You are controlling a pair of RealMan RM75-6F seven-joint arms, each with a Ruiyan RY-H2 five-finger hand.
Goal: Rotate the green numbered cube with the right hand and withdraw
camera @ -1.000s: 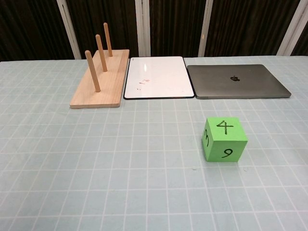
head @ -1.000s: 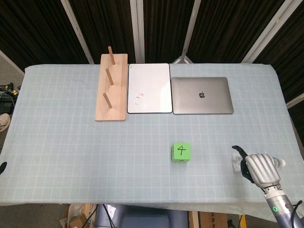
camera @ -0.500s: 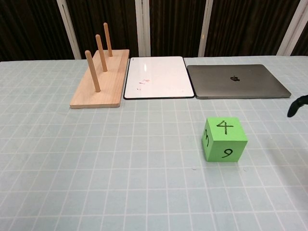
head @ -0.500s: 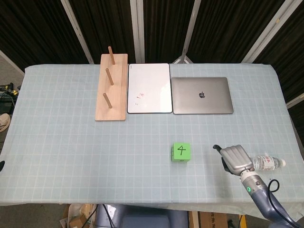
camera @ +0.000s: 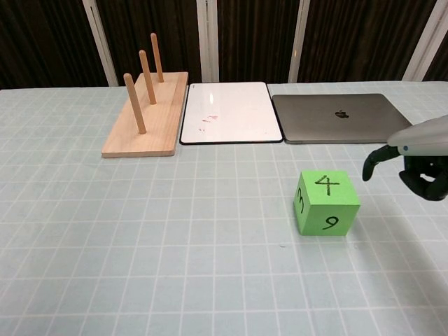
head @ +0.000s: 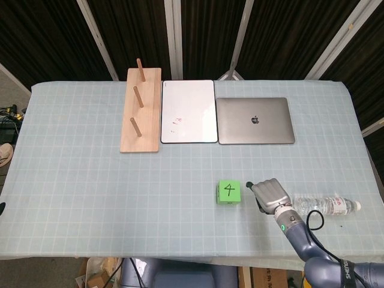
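The green cube (head: pixel 228 192) sits on the table with a 4 on top; in the chest view the green cube (camera: pixel 325 201) also shows a 9 on its front face and a 3 on its left face. My right hand (head: pixel 268 194) hovers just right of the cube, a small gap apart, holding nothing. From the chest camera, my right hand (camera: pixel 414 162) enters from the right edge with its fingers apart and curved downward, one finger reaching toward the cube. My left hand is out of both views except for a fingertip at the head view's left edge.
A clear water bottle (head: pixel 324 205) lies on its side just right of my right hand. Across the far side stand a wooden peg board (head: pixel 140 110), a whiteboard (head: pixel 188 111) and a closed laptop (head: pixel 255 120). A checked cloth (head: pixel 90 192) covers the table.
My right hand has travelled left from the table's right front area, past the bottle, to just beside the cube. The cube has not moved.
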